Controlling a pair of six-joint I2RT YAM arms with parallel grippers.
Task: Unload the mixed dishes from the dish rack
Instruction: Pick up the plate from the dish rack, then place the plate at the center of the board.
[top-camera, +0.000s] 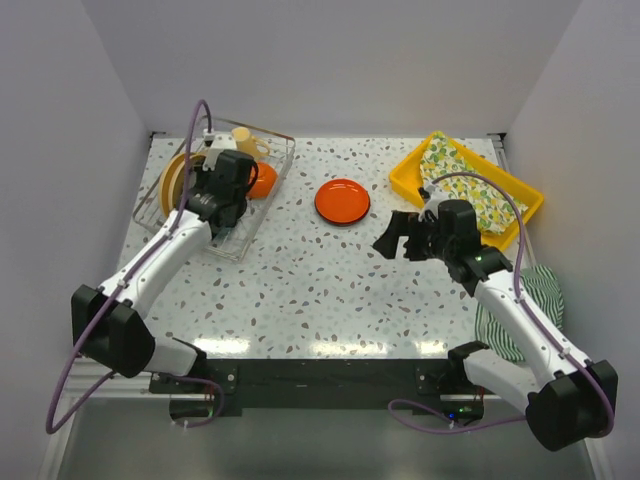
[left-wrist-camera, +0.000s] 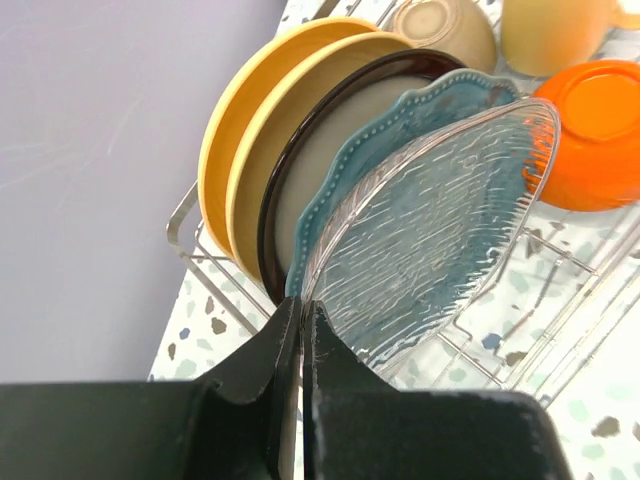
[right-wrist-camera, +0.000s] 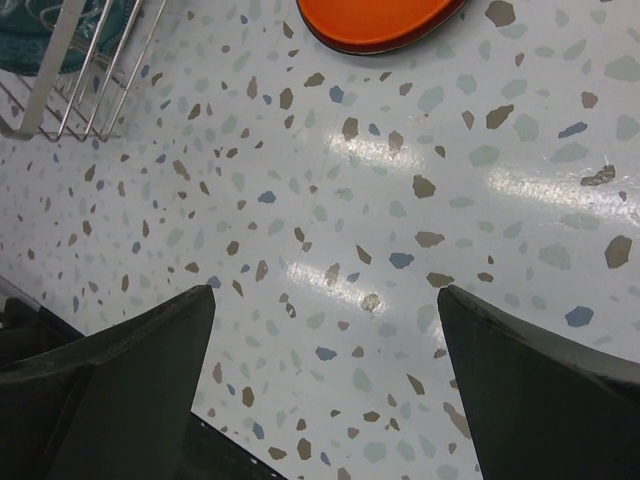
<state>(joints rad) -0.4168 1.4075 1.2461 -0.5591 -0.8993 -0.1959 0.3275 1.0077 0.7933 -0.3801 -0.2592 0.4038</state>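
Left gripper (left-wrist-camera: 301, 310) is reached into the dish rack (top-camera: 240, 245) at the table's (top-camera: 300, 290) far-left corner. Its jaws are clenched on the lower rim of a clear glass plate (left-wrist-camera: 430, 230), as far as can be told from the left wrist view.

- The glass plate is stood on edge at the front of the stack.
- Behind it, in order, are seen a teal plate (left-wrist-camera: 400, 130), a dark brown plate with cream face (left-wrist-camera: 300, 170) and two tan-yellow plates (left-wrist-camera: 235, 140), all leaned together in the rack.
- An orange bowl (left-wrist-camera: 595, 130) and a cream mug (left-wrist-camera: 550, 30) are also held in the rack, beyond the plates.

An orange plate (top-camera: 342, 201) is laid flat on the table, out of the rack and near the middle.

Right gripper (right-wrist-camera: 325, 300) is held released, jaws wide, with nothing gripped, well above bare table just near of the orange plate.

A yellow tray (top-camera: 405, 178) with a lemon-print cloth (top-camera: 465, 185) is seen far right.
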